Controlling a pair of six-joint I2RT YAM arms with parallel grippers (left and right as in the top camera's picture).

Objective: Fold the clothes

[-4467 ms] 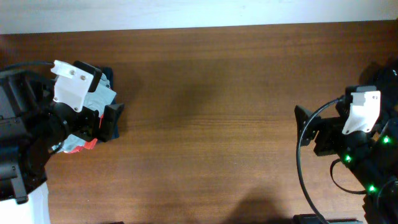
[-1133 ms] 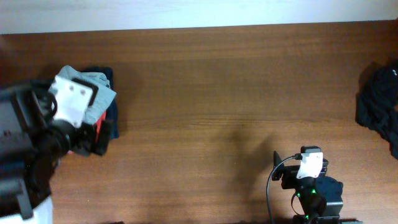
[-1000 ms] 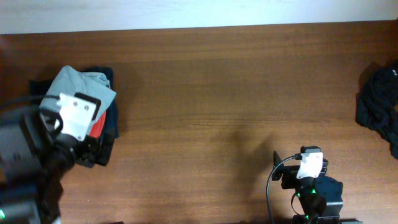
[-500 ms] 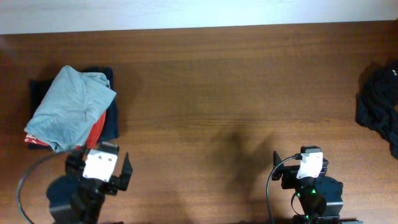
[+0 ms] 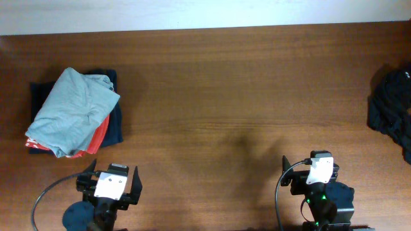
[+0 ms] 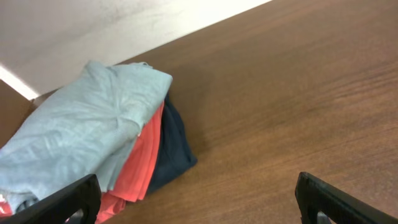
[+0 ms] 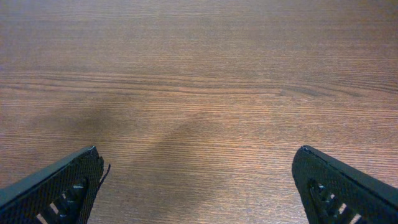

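T-shirt (image 5: 74, 112): grey-blue, folded, atop red shirt (image 5: 99, 133) and dark garment (image 5: 115, 125), far left of desk (image 5: 225, 96) | left claw (image 5: 112, 172): wide open, empty | right claw (image 5: 311, 165): wide open, empty | black heap (image 5: 392, 112): right edge

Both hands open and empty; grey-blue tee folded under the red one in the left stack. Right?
One error: the grey-blue tee lies on top of the red tee, not under it; the overhead view shows it. The left hand and right hand are open and empty.
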